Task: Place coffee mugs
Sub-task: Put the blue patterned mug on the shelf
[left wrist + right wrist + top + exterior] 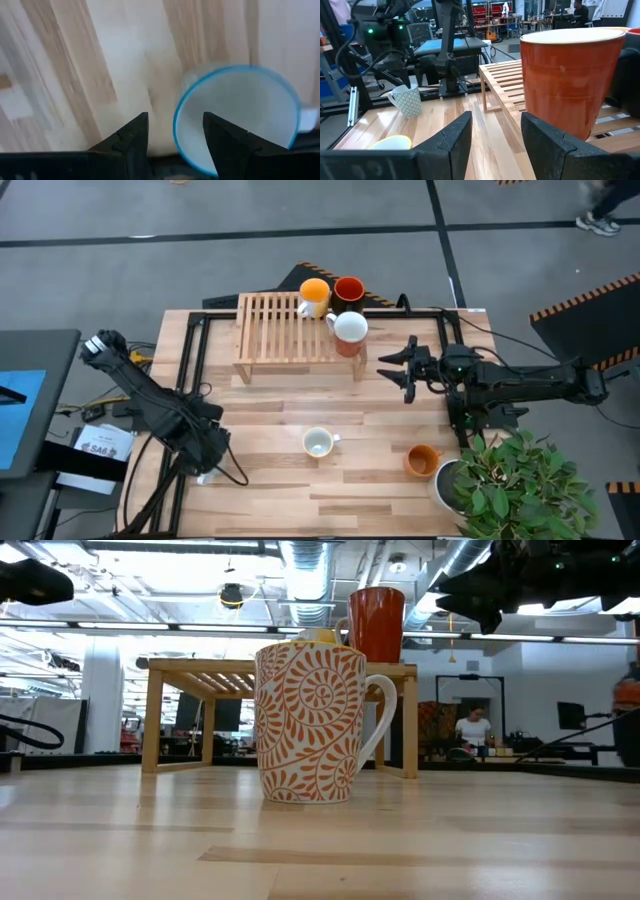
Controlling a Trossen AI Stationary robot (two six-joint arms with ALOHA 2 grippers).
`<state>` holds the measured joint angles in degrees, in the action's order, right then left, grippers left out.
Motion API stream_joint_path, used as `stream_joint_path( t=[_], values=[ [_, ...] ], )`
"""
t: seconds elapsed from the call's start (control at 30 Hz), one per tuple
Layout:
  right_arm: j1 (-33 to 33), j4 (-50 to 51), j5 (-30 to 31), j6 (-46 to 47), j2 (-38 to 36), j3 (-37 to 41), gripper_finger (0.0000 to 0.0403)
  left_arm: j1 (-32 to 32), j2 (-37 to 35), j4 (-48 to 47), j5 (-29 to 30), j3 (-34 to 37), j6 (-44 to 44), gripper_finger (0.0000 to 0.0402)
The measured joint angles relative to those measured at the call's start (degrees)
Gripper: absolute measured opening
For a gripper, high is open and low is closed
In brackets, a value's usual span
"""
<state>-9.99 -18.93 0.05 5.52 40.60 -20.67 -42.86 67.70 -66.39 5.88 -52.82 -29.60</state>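
Observation:
Three mugs stand on the wooden rack: a yellow-orange one, a red one and an orange one with a white inside, which is large in the right wrist view. A white mug with an orange pattern and an orange mug stand on the table. A white mug with a blue rim sits under my left gripper, which is open near the table's near left edge. My right gripper hovers open beside the rack's right end, close to the orange mug with the white inside. My left gripper comes from above at the blue-rimmed mug. One finger is over the mug's opening and the other is outside its wall, with the rim in the gap between them. Whether either finger touches the mug, I cannot tell.
A green potted plant stands at the table's near right corner, close to the orange mug. The patterned mug fills the middle of the low view, with the rack behind it. Bare wood lies between the rack and the patterned mug.

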Motion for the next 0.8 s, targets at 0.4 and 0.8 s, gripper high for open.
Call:
stream_joint_path(
  t=[0.4,0.8],
  values=[
    [-0.6,0.3,0.1,0.0,0.0,0.0,0.0196,-0.5,2.1,2.1,-3.9,2.7,0.4,0.0174],
    [-0.6,0.5,0.0,0.1,0.0,0.0,0.0196,-0.2,3.7,3.0,0.4,4.3,1.5,0.0172]
  ],
)
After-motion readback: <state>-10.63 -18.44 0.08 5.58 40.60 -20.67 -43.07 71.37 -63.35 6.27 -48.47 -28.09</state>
